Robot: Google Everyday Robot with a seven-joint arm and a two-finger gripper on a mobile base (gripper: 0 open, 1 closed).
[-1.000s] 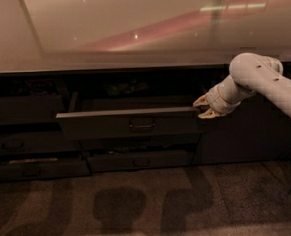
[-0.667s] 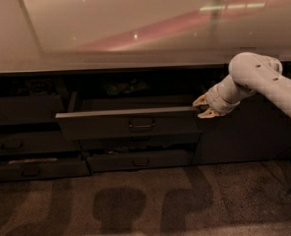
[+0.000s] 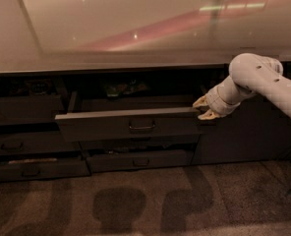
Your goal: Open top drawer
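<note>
Pull step under way: top drawer (image 3: 96, 127) partly out, just left of gripper (image 3: 203, 109). Gripper shut, at the drawer front's edge. Next: draw front further outward.

No writing, label, brand or number can be read anywhere. The white arm's pale two-finger gripper (image 3: 202, 109) sits at the right end of the wide dark grey top drawer (image 3: 101, 126).
</note>
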